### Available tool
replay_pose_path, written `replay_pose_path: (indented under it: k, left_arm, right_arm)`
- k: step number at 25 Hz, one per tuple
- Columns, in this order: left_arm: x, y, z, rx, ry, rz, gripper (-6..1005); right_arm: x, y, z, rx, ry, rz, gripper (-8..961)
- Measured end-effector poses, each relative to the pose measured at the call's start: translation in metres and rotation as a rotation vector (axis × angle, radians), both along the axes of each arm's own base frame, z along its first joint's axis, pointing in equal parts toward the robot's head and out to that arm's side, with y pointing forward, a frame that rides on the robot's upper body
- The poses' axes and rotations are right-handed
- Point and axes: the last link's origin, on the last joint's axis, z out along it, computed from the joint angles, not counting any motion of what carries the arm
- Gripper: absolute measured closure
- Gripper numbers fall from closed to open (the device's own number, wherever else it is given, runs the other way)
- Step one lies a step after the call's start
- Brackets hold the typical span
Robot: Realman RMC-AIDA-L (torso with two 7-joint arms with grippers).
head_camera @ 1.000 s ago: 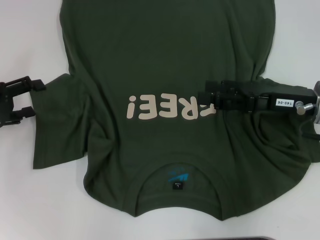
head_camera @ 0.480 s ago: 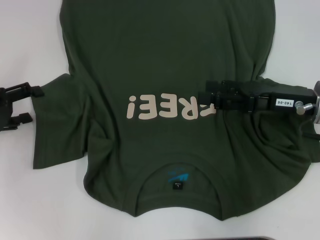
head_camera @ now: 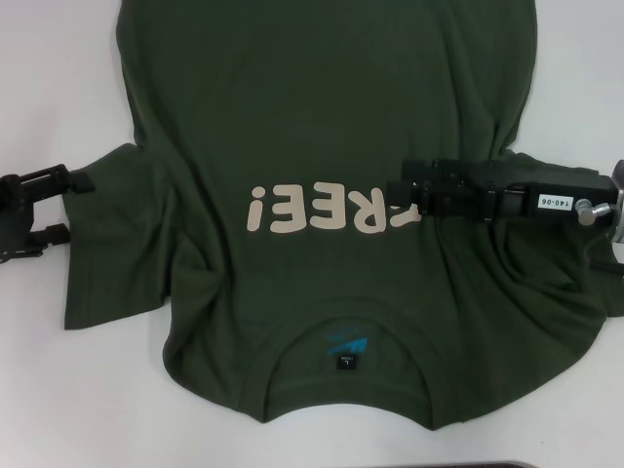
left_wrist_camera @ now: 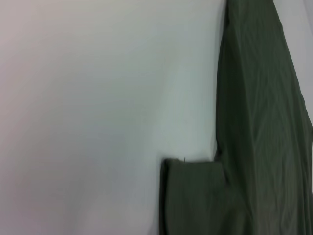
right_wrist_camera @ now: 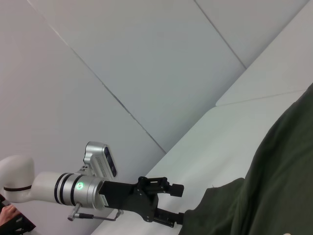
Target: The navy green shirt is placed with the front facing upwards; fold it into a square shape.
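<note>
Dark green cotton shirt (head_camera: 322, 175) flat on white table (head_camera: 58, 390) | left claw (head_camera: 60, 205) wide at 9 o'clock sleeve | right claw (head_camera: 398, 191) over letters, can't tell if gripping | pinch sleeve edge fully.

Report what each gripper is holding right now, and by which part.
The left gripper sits open at the edge of the navy green shirt's left sleeve, holding nothing yet. The right gripper lies over the chest lettering; whether it grips fabric cannot be told.

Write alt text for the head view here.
A dark olive-green T-shirt lies face up on a white table, collar nearest the camera. The right gripper reaches across its cream chest lettering, while the open left gripper sits at the sleeve edge.
</note>
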Motion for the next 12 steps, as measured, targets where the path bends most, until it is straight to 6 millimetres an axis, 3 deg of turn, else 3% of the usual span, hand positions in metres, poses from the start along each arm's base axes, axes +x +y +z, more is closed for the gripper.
replay_pose_path:
  k: [12]
  left_arm:
    - [0.005,0.006,-0.011,-0.029,0.006,-0.011,142]
  right_arm:
    - [0.001,-0.001,0.000,-0.002,0.000,-0.003,38]
